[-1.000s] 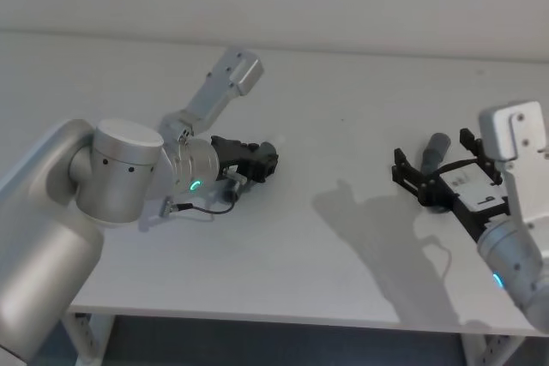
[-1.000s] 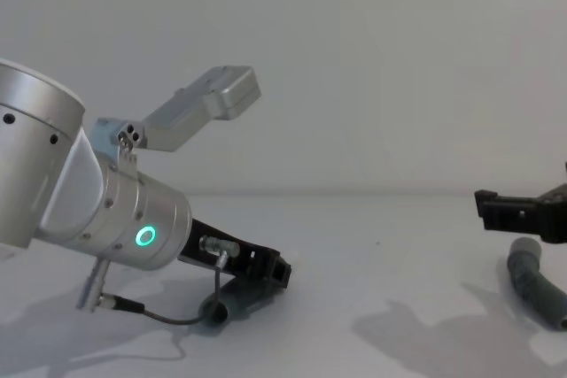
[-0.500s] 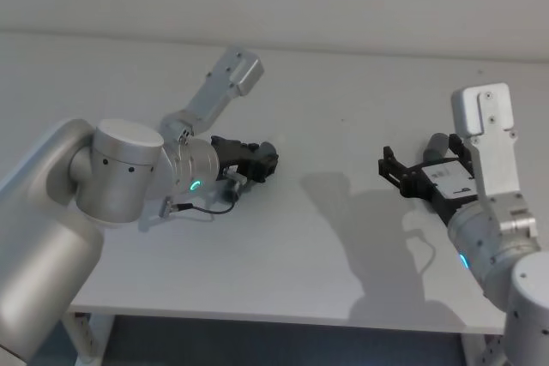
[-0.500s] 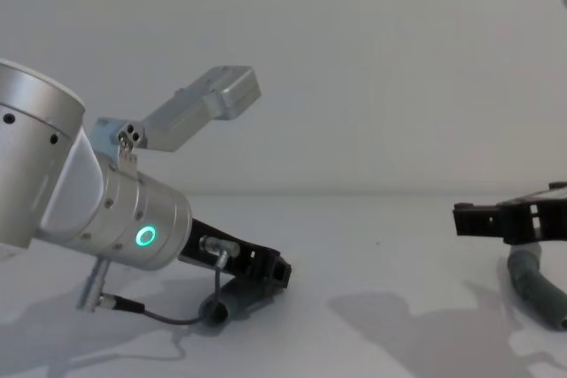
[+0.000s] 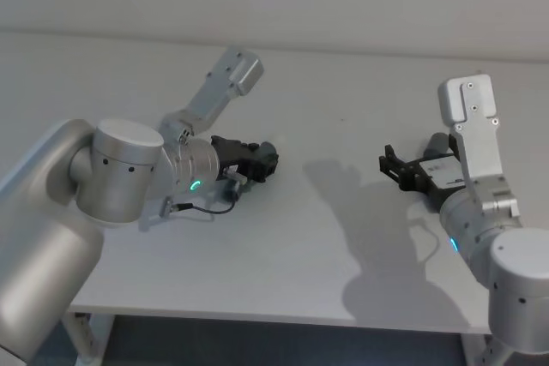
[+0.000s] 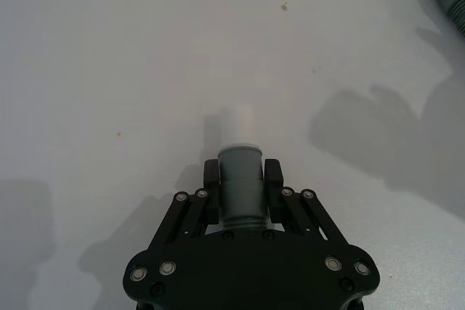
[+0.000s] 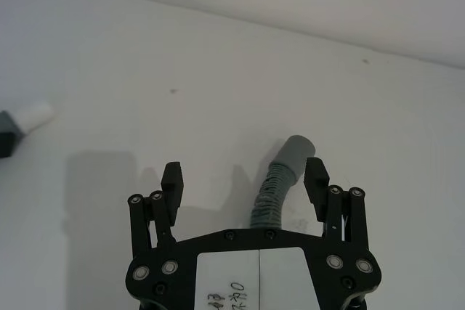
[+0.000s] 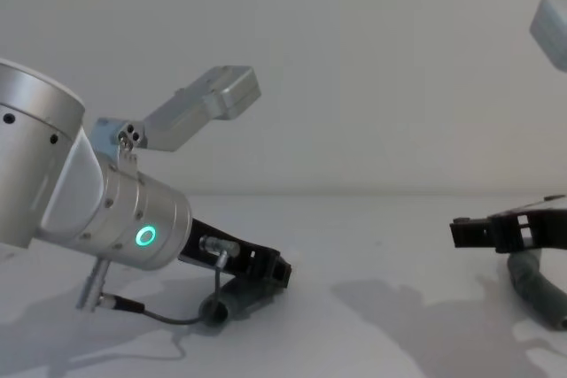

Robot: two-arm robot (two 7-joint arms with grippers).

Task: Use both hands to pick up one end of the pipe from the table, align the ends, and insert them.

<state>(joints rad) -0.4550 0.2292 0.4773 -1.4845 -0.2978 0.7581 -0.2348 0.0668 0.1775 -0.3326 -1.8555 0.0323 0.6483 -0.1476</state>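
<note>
Picking up. Grips the white-tipped pipe (image 6: 240, 194) in the left pincer (image 6: 241, 179) at 9 o'clock. Hangs the right pincer (image 7: 244, 174) open over the grey pipe (image 7: 280, 179) at 3 o'clock. Should drop, then squeeze.

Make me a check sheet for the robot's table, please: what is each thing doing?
Surface: pale table, a few tiny specks.
Job's things: grey spigot piece, white end pointing forward, gripped by the left tool; second piece lies on the table.
Clutter: nothing seen.
Grippers: left tool shut on the spigot piece, low at the table; right tool open, a finger on each side of the second piece.
Cables: thin grey cable loops from the left wrist.
Surroundings: plain pale wall.
</note>
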